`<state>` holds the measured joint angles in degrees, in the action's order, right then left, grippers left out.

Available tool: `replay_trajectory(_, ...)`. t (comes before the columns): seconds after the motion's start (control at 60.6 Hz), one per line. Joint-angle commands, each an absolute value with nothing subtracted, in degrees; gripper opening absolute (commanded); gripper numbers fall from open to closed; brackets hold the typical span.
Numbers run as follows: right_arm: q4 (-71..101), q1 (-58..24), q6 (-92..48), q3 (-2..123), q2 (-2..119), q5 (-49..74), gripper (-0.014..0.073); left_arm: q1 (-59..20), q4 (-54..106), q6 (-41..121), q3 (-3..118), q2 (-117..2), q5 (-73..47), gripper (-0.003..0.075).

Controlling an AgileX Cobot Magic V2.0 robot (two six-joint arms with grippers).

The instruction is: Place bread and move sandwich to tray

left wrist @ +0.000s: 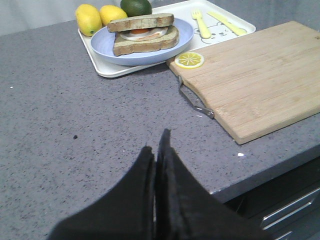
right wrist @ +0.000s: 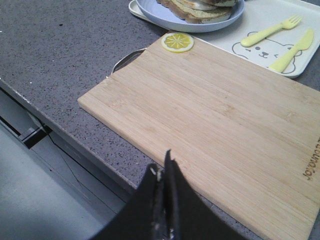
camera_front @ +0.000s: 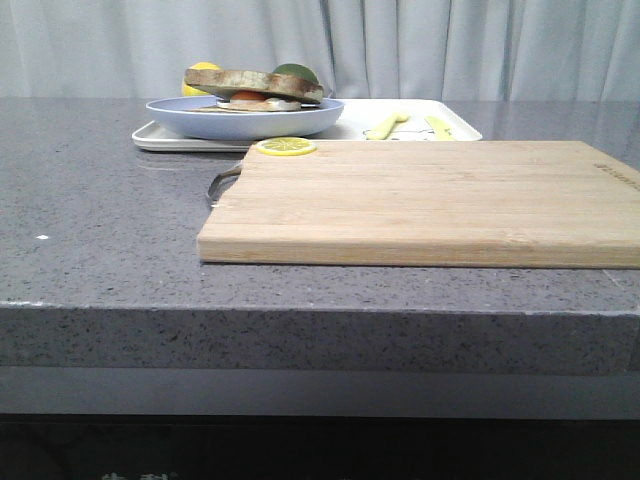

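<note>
Nearest me, left gripper [left wrist: 159, 150] and right gripper [right wrist: 166, 172] sit clenched, empty. Sandwich [left wrist: 144, 34] on plate [left wrist: 107, 50] rests on tray [left wrist: 107, 70], far left; left arm nearer.

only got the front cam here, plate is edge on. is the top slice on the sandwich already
Observer: Yes. In the left wrist view the bread lies on top of the egg, closing the sandwich on the blue plate.
Operator: is the plate fully on the tray
Observer: It rests on the tray, with its near edge inside the tray's rim.
Operator: whats the yellow stuff on the tray to the right
Observer: A yellow fork and knife, lying on a bear face drawn on the tray.
Operator: grippers?
Observer: The left gripper and right gripper are both shut and empty.
</note>
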<state>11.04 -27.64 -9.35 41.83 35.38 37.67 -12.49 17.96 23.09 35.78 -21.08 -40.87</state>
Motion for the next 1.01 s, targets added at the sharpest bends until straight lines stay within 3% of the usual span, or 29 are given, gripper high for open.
replay_trajectory(0.0,11.0,-27.63,-9.42,43.35,35.2,33.2,-0.0068,-12.86,12.16,16.61,36.47,-20.85,-35.43,-0.0018)
replay_trajectory(0.115,11.0,-27.63,-9.42,43.35,35.2,33.2,-0.0068,-12.86,0.92,3.16,32.65,-18.67,-29.84,-0.0018)
replay_trajectory(0.412,11.0,-27.63,-9.42,43.35,35.2,33.2,-0.0068,-10.65,-0.54,2.27,14.15,-7.35,-10.78,-0.0018)
replay_trajectory(0.775,11.0,-27.63,-9.42,43.35,35.2,33.13,-0.0068,-3.52,-0.43,-6.0,-0.12,1.59,-1.02,-0.0018)
replay_trajectory(0.99,11.0,-27.63,-9.42,43.35,35.2,33.15,-0.0068,-2.97,-1.5,-7.37,-0.37,1.59,-0.93,-0.0018)
